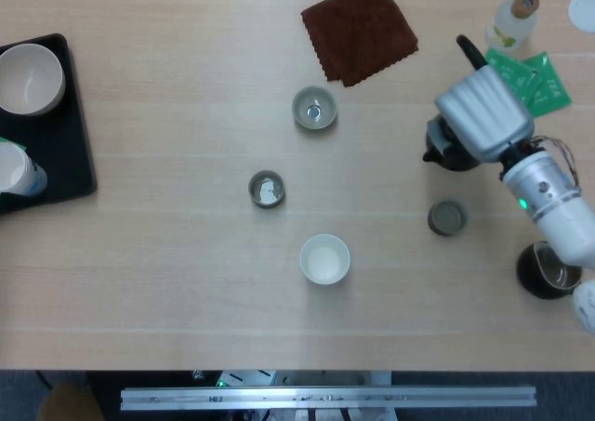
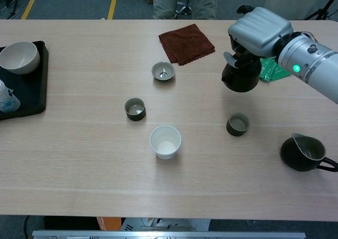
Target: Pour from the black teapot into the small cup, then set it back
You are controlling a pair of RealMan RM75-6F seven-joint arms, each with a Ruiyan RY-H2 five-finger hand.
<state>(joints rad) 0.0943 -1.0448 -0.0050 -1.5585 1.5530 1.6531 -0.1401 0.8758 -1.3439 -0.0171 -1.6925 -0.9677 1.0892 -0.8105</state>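
My right hand [image 1: 483, 116] [image 2: 260, 30] grips the black teapot [image 1: 446, 148] [image 2: 241, 78] from above and holds it roughly upright, spout toward the left. The pot hangs just beyond the small dark cup [image 1: 447, 217] [image 2: 237, 124], which stands alone on the table at the right. The hand covers the teapot's lid and handle. My left hand shows in neither view.
A black pitcher [image 2: 303, 153] stands at the right front. A white paper cup [image 2: 165, 141], a dark cup [image 2: 135, 109] and a grey cup [image 2: 163, 71] sit mid-table. A brown cloth [image 2: 186, 42] lies at the back; green packets [image 1: 537, 82] and a bottle [image 1: 514, 17] lie far right. A black tray [image 1: 70, 151] is at left.
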